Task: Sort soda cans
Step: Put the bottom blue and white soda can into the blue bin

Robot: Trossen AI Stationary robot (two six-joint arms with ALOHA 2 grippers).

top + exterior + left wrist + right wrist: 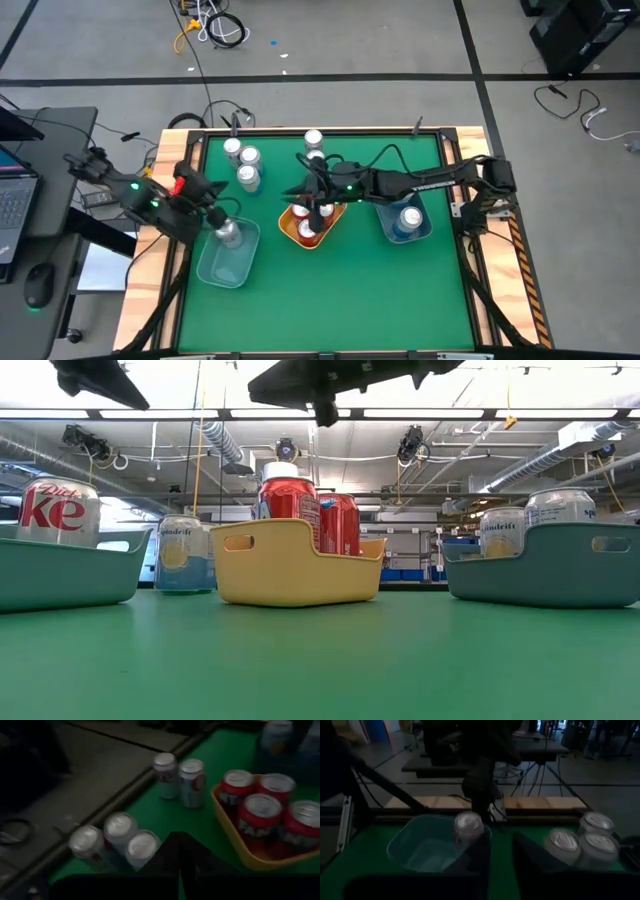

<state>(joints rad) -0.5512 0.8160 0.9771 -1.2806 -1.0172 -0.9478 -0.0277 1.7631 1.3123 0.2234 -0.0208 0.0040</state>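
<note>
Several red soda cans with silver tops (309,222) stand packed in the yellow rectangular plastic bin (291,228) at mid-table, and we find the right gripper (314,204) just above them — whether its fingers clasp anything, we cannot tell. One silver-grey Diet Coke can (229,233) sits in the translucent blue-grey bin on the left (222,268), with the left gripper (218,221) closed beside it. Three more silver-grey cans (243,165) cluster on the green table mat (330,300) — apart from the bins.
</note>
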